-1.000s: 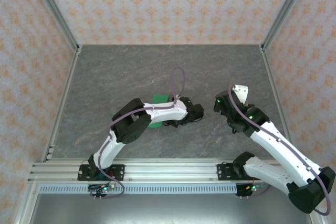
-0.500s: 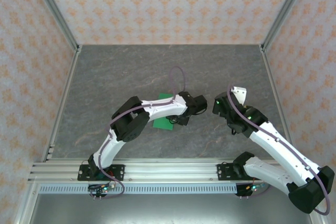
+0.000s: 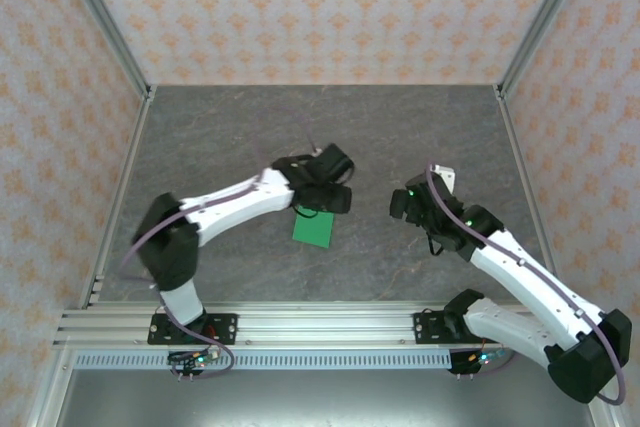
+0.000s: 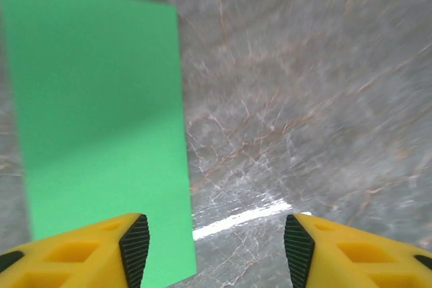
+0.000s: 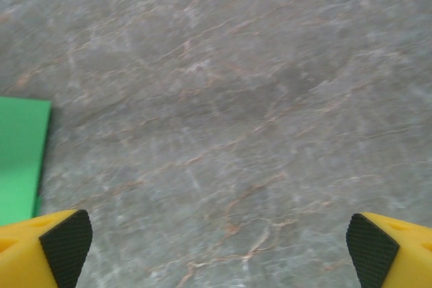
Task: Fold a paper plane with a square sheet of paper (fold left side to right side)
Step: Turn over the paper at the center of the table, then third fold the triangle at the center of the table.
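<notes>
The square sheet of paper (image 3: 312, 229) is bright green and lies flat on the grey table as a rectangle, narrower than it is long. My left gripper (image 3: 322, 205) hovers well above its far edge, open and holding nothing. In the left wrist view the paper (image 4: 101, 133) stretches away on the left, and its right edge runs under the gap of the left gripper (image 4: 216, 247). My right gripper (image 3: 402, 205) stands open to the right of the paper, apart from it. Its wrist view catches the paper's corner (image 5: 20, 156) at far left, with bare table between the fingertips (image 5: 67, 244). A paper plane is out of view.
The grey marbled table (image 3: 230, 137) is boxed in by patterned walls with metal posts (image 3: 105, 17) at the corners. An aluminium rail (image 3: 320, 325) with both arm bases runs along the near edge.
My left gripper has opened and let go of the paper. The left arm's elbow has swung out to the left, uncovering the paper. The right gripper has drifted slightly left.
</notes>
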You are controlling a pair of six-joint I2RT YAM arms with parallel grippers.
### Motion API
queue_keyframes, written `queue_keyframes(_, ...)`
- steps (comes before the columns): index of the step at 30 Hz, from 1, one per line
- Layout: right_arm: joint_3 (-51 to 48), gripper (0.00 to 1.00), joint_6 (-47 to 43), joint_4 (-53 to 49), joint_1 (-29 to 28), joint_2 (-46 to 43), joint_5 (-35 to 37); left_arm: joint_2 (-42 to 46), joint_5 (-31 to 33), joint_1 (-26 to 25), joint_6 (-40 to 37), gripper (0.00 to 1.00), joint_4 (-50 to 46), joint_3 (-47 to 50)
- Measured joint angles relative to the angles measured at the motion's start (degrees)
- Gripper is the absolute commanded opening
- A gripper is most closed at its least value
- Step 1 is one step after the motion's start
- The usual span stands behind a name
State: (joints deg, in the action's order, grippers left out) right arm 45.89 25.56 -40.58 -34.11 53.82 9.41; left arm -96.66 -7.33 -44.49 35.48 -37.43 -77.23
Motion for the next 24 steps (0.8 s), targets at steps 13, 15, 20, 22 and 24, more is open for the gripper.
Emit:
queue_keyframes(13, -0.09, 1.0, -0.57, 11.04, -5.2, 9.05, -13.9, 3.28, -14.01, 16.55, 0.44, 0.63, 12.85, 18.21)
queue_keyframes(15, -0.09, 1.0, -0.57, 11.56, -6.49, 10.05, -14.03, 1.55, -15.45, 16.92, 0.44, 0.62, 14.47, 18.21)
queue_keyframes(20, -0.09, 1.0, -0.68, 12.83, -8.68, 12.17, -14.58, -3.1, -19.06, 17.29, 0.5, 0.53, 17.49, 18.14)
queue_keyframes(22, -0.11, 1.0, -0.81, 13.18, -9.01, 12.57, -14.91, -4.37, -20.31, 17.29, 0.59, 0.49, 18.49, 18.14)
queue_keyframes(24, -0.11, 1.0, -1.09, 13.31, -9.03, 12.61, -15.08, -4.61, -20.98, 17.27, 0.7, 0.45, 19.1, 18.14)
